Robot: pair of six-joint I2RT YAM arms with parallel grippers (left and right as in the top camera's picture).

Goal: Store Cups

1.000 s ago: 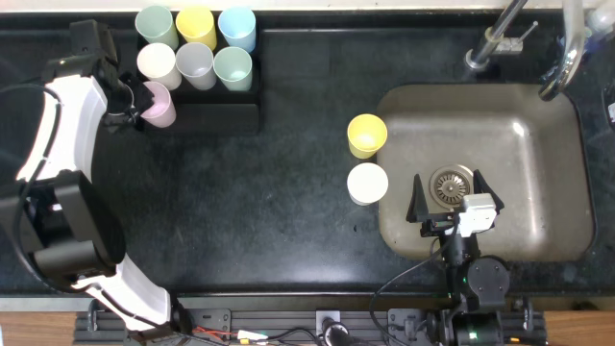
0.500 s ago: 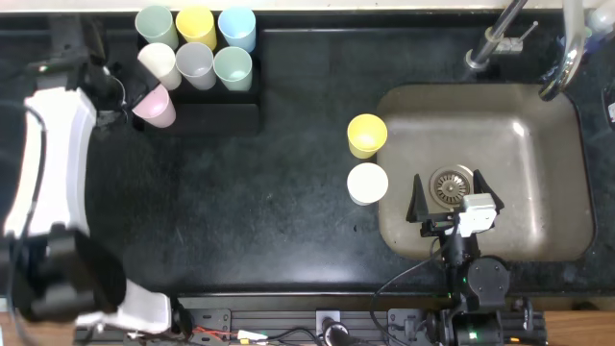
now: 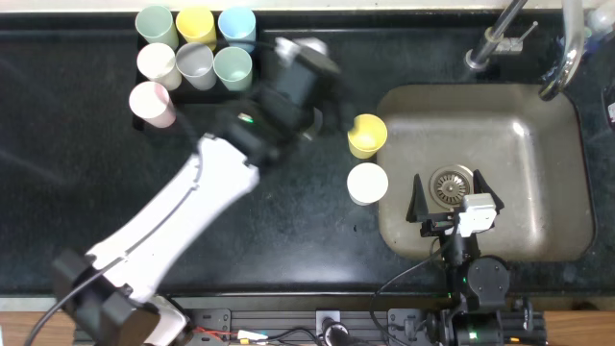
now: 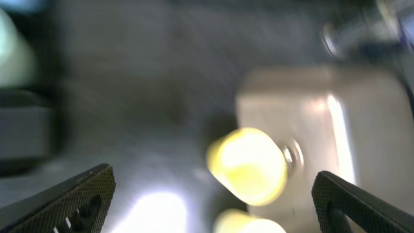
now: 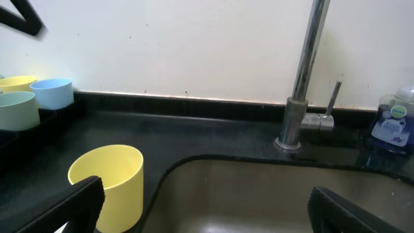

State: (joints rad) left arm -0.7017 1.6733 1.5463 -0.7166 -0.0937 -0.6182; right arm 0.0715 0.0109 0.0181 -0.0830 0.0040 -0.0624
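Note:
A yellow cup (image 3: 366, 135) and a white cup (image 3: 367, 183) stand on the black counter just left of the sink (image 3: 538, 106). A pink cup (image 3: 152, 103) stands at the front left of the black rack (image 3: 226, 117), beside several other cups. My left gripper (image 3: 327, 96) is blurred in mid-counter, left of the yellow cup; its wrist view shows it open (image 4: 213, 176) with the yellow cup (image 4: 249, 165) and the white cup (image 4: 249, 224) ahead. My right gripper (image 3: 448, 190) hovers open over the sink, with the yellow cup (image 5: 107, 184) by its left finger.
A faucet (image 3: 500, 34) rises behind the sink, and a soap bottle (image 5: 393, 123) stands to its right. The drain (image 3: 450, 183) lies under the right gripper. The rack sits at the counter's back left corner.
The left gripper let go of the pink cup at the rack and swung fast to the right, toward the yellow cup. The pink cup now stands free. The right arm kept still.

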